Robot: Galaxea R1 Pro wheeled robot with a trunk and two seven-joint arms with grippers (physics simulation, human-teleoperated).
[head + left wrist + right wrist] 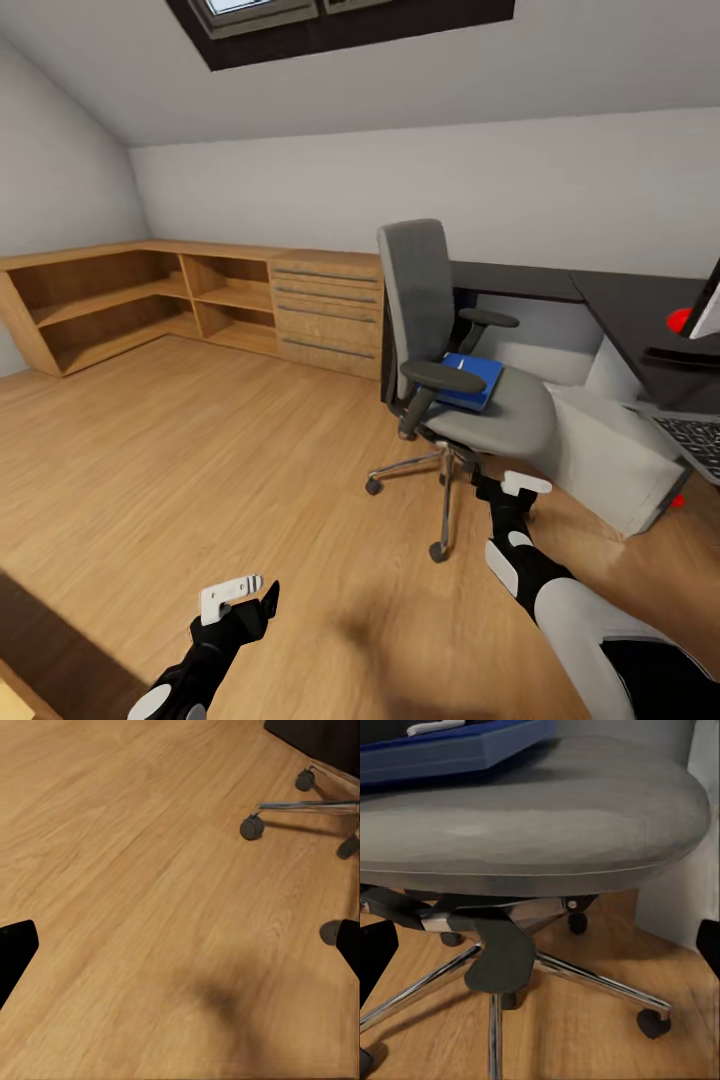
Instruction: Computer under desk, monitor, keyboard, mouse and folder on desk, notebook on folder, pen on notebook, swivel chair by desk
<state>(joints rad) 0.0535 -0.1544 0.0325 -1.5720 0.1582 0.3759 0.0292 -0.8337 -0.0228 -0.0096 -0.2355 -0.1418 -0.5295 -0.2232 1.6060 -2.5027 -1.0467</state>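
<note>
The swivel chair (450, 400) stands mid-room on the wood floor, just left of the black desk (620, 300). On its grey seat lies the blue folder (472, 380), whose edge (450, 754) also appears in the right wrist view with something white-edged on top that I cannot identify. My right gripper (512, 490) hangs low before the seat's front edge and is open (540, 945), facing the chair's chrome base (585, 979). My left gripper (245, 598) is open over bare floor (180, 949). The grey computer (610, 455) sits under the desk. The monitor (708, 305) and keyboard (700, 440) are cut by the right edge.
Low wooden shelving (150, 300) with drawers (328, 315) runs along the far wall and left corner. Open floor (200, 460) spreads left of the chair. Chair castors (252, 827) lie near my left gripper. A red object (680, 320) sits on the desk.
</note>
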